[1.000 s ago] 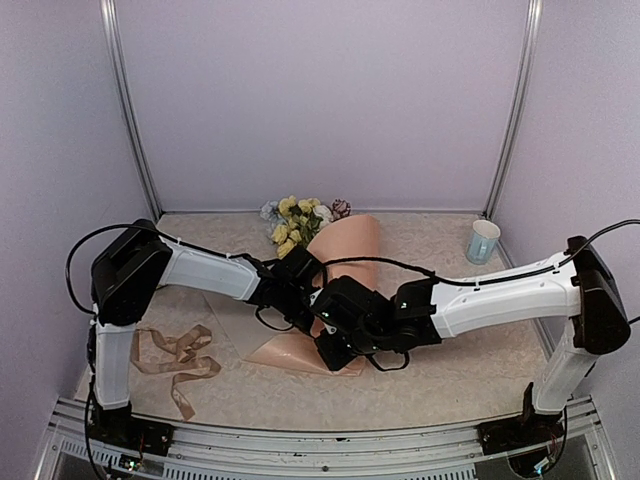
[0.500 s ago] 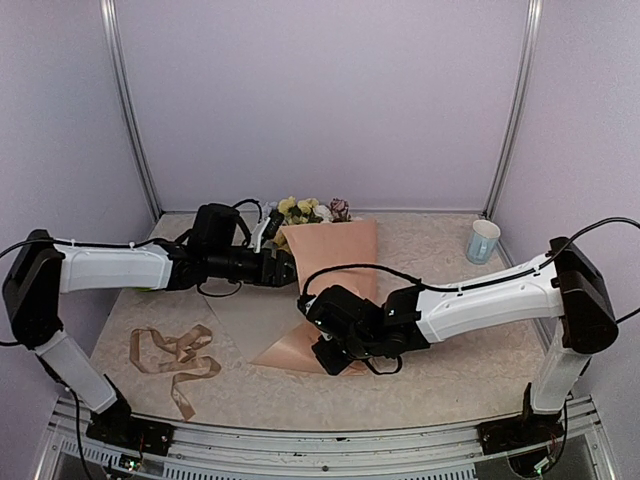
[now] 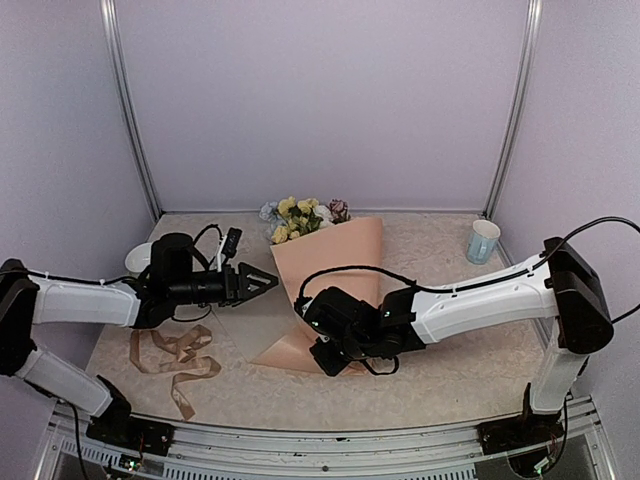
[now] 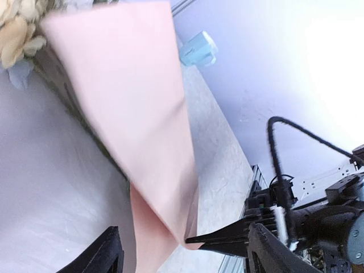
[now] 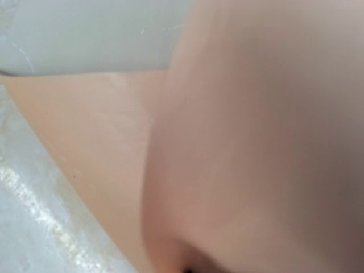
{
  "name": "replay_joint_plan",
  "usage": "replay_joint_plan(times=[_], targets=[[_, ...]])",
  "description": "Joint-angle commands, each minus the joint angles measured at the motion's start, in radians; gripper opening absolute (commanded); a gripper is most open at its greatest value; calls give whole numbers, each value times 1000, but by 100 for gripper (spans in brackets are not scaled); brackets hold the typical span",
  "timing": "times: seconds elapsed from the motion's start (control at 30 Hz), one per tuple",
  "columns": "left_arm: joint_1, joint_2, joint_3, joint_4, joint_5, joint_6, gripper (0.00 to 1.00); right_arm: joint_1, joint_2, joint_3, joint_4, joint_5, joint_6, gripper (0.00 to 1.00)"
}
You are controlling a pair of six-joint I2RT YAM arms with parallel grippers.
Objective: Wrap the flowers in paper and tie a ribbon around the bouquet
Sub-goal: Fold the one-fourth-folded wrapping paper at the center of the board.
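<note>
Speckled table [image 3: 455,360], paper [image 3: 340,255] over flowers [image 3: 300,212] (ribbon [image 3: 175,355] apart), right jaws probably shut

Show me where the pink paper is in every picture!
Top external: the paper lies mid-table, flowers at its far end.
Left wrist: the paper fills the upper middle.
Right wrist: the paper fills nearly everything, blurry.
Shared landmark: pale blue cup, right of the paper, top and left wrist only.
</note>
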Motion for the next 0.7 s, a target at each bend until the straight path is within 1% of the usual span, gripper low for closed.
replay_joint_plan(times=[0.0,0.13,0.2,0.27,0.4,0.5,0.57,0.67], targets=[[-19,-96,-7,83,-60,37,76,-9,10,19,11,1,-13,0],[-41,23,24,55,-46,15,82,-10,10,20,11,3,-16,0],[-43,81,41,36,-52,-11,82,-11,7,20,8,7,-12,0],[-52,128,52,57,-46,-42,82,-11,5,16,13,7,-10,0],[-102,217,112,73,-16,-51,82,-11,10,21,19,6,-17,0],[-124,265,131,170,22,-94,82,-11,18,28,15,8,-24,0],[-128,307,142,233,71,-131,82,-11,17,29,11,9,-23,0],[-128,373,165,270,147,-200,81,-11,9,24,10,14,-21,0]])
